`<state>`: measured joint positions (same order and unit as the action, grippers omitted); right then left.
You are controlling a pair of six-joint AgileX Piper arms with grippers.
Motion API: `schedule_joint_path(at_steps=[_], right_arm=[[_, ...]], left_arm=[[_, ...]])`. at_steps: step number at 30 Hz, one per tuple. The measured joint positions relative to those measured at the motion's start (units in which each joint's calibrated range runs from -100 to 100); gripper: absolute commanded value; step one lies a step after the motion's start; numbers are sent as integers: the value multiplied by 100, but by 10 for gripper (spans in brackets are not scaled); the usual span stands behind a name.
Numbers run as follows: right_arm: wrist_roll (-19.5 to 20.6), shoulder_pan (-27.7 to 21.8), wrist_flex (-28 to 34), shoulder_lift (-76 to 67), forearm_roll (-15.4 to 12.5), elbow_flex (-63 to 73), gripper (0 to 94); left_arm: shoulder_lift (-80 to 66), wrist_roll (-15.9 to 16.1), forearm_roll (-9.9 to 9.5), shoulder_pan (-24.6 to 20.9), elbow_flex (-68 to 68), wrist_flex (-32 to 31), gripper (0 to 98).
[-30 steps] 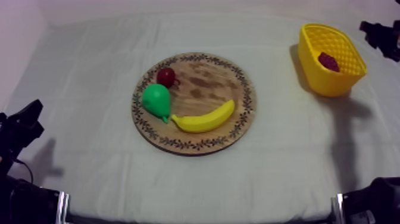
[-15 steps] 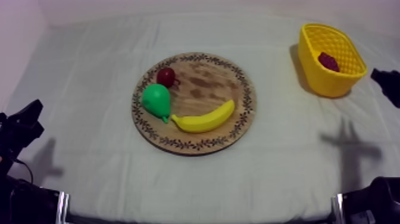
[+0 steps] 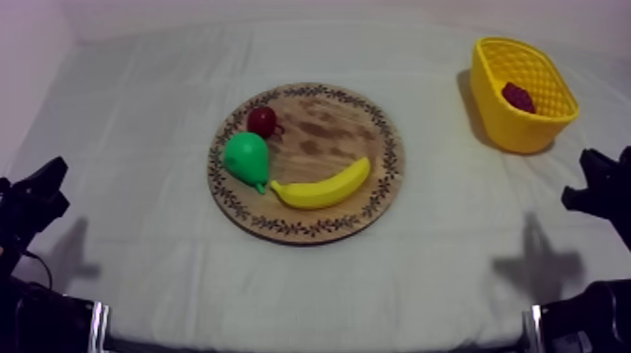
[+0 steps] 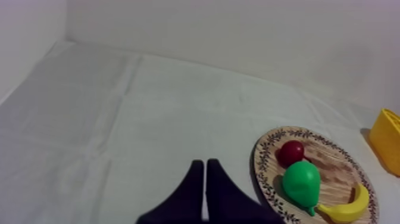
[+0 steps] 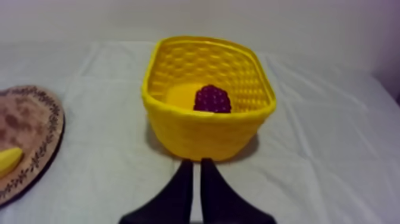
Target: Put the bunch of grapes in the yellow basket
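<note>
Grapes: the dark purple toy bunch of grapes [image 5: 212, 99] lies inside the yellow plastic lattice basket [image 5: 202, 134], far right on the grey-white cloth table [image 3: 141, 113]. By my reading the task is done.
Board: the round wooden board with a patterned rim [image 3: 329, 131] sits mid-table and carries a green toy pear [image 3: 246, 158], a yellow toy banana [image 3: 324, 188] and a small red fruit [image 3: 262, 120].
Right gripper: the right gripper [image 5: 196, 161] has its black fingers pressed together on nothing. It is on the near side of the basket, pointing at its wall and not touching it.
Left gripper: the left gripper [image 4: 205, 162] has its fingers closed together and is empty. It is near left, well apart from the board.
Main risk: a forward drift of the right arm could nudge the basket, which looks light, and shove or tip it so the grapes spill.
Second risk: another reach to the board would grab the wrong fruit.
Left side risk: low, as nothing lies close to that arm.
</note>
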<state>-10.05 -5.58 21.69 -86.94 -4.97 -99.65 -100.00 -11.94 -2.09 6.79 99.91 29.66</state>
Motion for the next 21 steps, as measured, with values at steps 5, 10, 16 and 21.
schedule_joint_path(at_steps=[5,10,16,21], right_arm=[[-452,97,913,-622,-161,-10,5],[-479,142,1213,-853,314,-10,4],[53,150,1250,-881,351,-10,8],[242,150,1250,-881,351,-10,5]], left_arm=[[0,0,0,0,0,0,1],[0,0,0,0,0,0,1],[0,2,0,0,0,0,1],[0,2,0,0,0,0,1]])
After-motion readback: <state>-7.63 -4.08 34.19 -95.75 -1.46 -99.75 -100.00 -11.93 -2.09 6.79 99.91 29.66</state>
